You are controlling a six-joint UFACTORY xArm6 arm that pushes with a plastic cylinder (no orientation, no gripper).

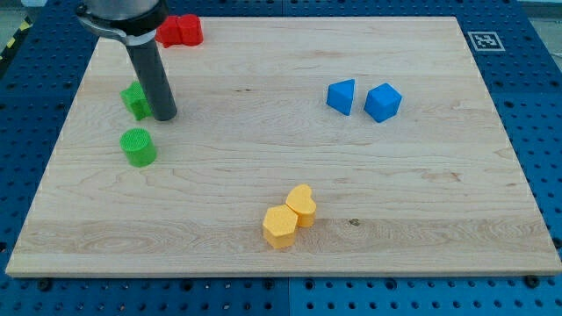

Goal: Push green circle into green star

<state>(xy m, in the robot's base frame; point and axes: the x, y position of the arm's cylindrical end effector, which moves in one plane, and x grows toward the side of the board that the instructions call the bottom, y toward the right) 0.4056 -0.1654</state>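
Observation:
The green circle (138, 147) is a short green cylinder at the view's left, standing on the wooden board (290, 219). The green star (134, 99) lies just above it, a small gap apart, and is partly hidden by my rod. My tip (164, 116) rests on the board at the star's right side, touching or nearly touching it, and up and to the right of the circle.
A red block (180, 31) sits at the view's top left, partly behind the arm. A blue triangle (342, 96) and a blue cube (383, 102) sit right of centre. Two yellow blocks (289, 218) touch each other near the view's bottom.

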